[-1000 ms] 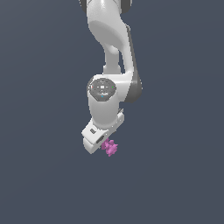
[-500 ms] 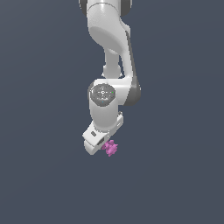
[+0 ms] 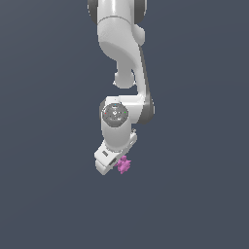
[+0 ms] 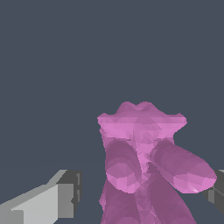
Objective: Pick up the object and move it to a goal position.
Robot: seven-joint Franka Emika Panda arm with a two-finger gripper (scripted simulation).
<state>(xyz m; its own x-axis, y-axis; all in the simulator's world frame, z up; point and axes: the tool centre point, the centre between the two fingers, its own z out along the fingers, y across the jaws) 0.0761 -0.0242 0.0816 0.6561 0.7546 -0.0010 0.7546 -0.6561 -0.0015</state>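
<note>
Looked small and light, that magenta-pink lumpy object (image 4: 146,162), rigid by its faceted, knobbly surface, though such judgement rested on appearance alone. Seemed awkward rather than slippery: rounded lobes and a flared, spiky-edged cap, so best taken across the narrower waist between the two clumps, pads on the flatter flanks, not on the protruding knobs where a pinch could roll it. Sat between the fingers (image 4: 52,203) of the white gripper (image 4: 144,197) in the wrist view, one finger a little apart from the object on one side, the other at the frame's edge just beside a lobe. Appeared in the exterior view as a pink speck (image 3: 124,165) at the gripper's (image 3: 116,164) tip, on the exterior view's right of the white hand. Could not tell whether clamped on it or merely straddling it. No goal marker visible anywhere around the object.
</note>
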